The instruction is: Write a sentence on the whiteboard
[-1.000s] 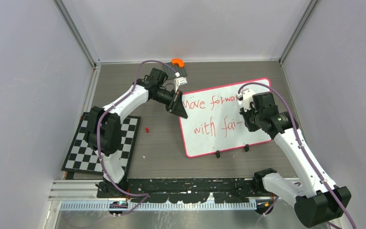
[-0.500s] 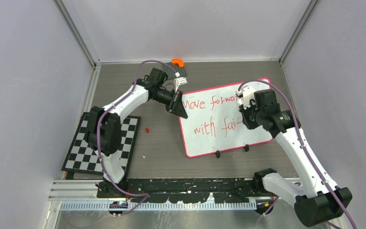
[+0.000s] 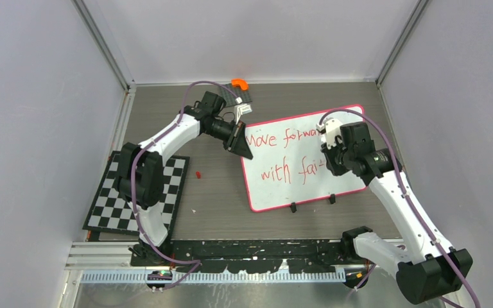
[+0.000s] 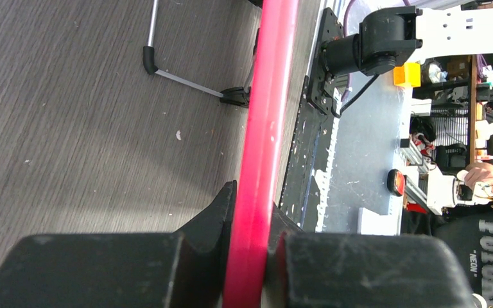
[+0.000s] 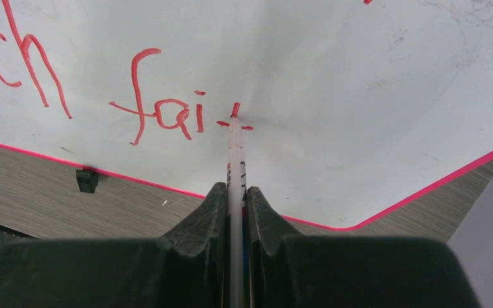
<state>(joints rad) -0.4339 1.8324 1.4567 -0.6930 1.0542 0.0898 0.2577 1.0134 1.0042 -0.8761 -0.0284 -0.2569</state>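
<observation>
The whiteboard [image 3: 295, 192], white with a pink-red rim, is held up above the table right of centre. The sentence in red reads "Move forwa" [image 3: 275, 138] with its end hidden under my right arm, and below it "with fai" [image 3: 287, 172]. My left gripper [image 3: 242, 149] is shut on the board's left rim [image 4: 269, 96], which runs between its jaws. My right gripper [image 3: 331, 163] is shut on a white marker [image 5: 234, 154]. The marker's red tip touches the board on a small cross right after "fai" [image 5: 167, 115].
A checkerboard mat [image 3: 138, 192] lies at the left near edge, with a small red piece [image 3: 198, 174] beside it. An orange part [image 3: 239, 83] and a grey studded plate [image 3: 244, 97] sit at the back. Two black clips [image 3: 293, 206] mark the board's near rim. Walls enclose the table.
My right gripper has shifted slightly over the board with the marker. The dash after "fai" now has a short upright stroke across it. The left arm has not moved.
</observation>
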